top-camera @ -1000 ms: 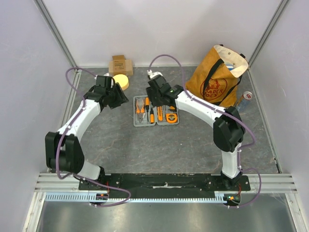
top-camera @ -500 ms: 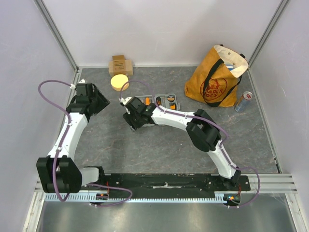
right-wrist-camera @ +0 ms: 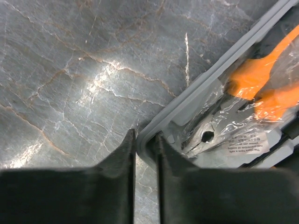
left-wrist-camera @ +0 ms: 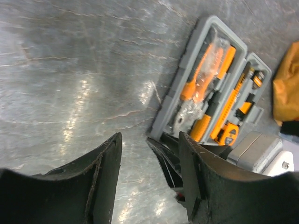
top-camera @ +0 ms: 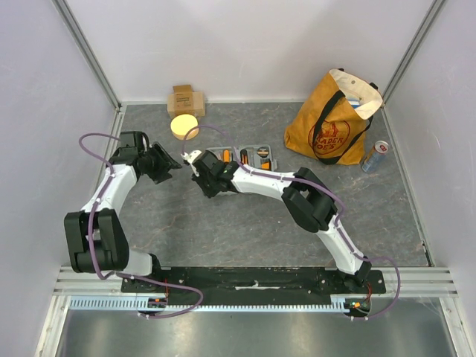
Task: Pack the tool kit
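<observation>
The tool kit (top-camera: 258,158) lies open on the table behind the middle, a grey case holding orange-and-black tools. In the right wrist view its near corner rim (right-wrist-camera: 205,93) sits between the fingers of my right gripper (right-wrist-camera: 145,136), which is shut on it. Plastic-wrapped pliers (right-wrist-camera: 219,133) with orange handles lie just inside. My left gripper (left-wrist-camera: 150,136) hangs open over bare table just left of the tool kit (left-wrist-camera: 205,93), holding nothing. From above, the left gripper (top-camera: 171,165) faces the right gripper (top-camera: 202,177) at the case's left end.
An orange-brown tote bag (top-camera: 331,119) stands at the back right with a drink can (top-camera: 374,155) beside it. A tan cardboard box (top-camera: 185,99) and a yellow disc (top-camera: 184,125) sit at the back left. Side walls close in the table.
My right arm swung from over the case down to its left corner and closed its jaws on the rim. My left arm drew back to the left, then came in toward the case.
</observation>
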Available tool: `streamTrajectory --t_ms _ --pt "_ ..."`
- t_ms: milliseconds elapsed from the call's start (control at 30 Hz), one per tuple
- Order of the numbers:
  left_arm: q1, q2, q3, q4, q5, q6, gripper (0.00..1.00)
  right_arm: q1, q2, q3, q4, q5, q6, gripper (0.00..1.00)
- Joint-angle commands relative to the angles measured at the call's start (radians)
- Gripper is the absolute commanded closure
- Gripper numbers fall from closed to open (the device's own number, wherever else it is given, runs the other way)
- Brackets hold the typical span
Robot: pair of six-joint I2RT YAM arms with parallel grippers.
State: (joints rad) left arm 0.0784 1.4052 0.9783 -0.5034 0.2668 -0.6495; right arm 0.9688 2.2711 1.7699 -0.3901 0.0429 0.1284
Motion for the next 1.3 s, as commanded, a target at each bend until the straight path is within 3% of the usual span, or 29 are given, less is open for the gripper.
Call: streamTrajectory --t_ms 0,67,200,367,633,767,900,1067,1267 --pt "0.008 0.058 0.01 0.092 0.221 -0.015 0.43 0.013 -0.054 -0.046 0.092 -0.023 -0.02 0.93" --pt "0.008 0.092 0.013 0.111 0.282 -0.003 0.43 0.015 -0.097 -0.094 0.137 -0.034 -0.009 1.0" --pt "0.008 0.133 -0.013 0.184 0.429 -0.038 0.42 0.013 -0.217 -0.226 0.27 -0.072 0.01 1.0" --pt "0.004 0.181 -0.046 0.256 0.486 -0.082 0.41 0.013 -0.332 -0.345 0.379 -0.133 0.03 1.0" --pt "-0.026 0.256 -0.05 0.402 0.609 -0.13 0.37 0.015 -0.395 -0.394 0.439 -0.242 0.036 1.0" --pt "-0.065 0.274 -0.038 0.428 0.597 -0.128 0.35 0.013 -0.381 -0.388 0.436 -0.271 0.045 1.0" --pt "-0.114 0.308 0.002 0.323 0.523 -0.075 0.35 0.013 -0.38 -0.386 0.436 -0.275 0.046 1.0" --pt "-0.123 0.319 0.04 0.197 0.393 -0.012 0.46 0.013 -0.386 -0.377 0.427 -0.247 0.05 1.0" --pt "-0.123 0.313 0.082 0.148 0.333 0.028 0.76 0.015 -0.38 -0.342 0.364 -0.155 0.066 0.89"
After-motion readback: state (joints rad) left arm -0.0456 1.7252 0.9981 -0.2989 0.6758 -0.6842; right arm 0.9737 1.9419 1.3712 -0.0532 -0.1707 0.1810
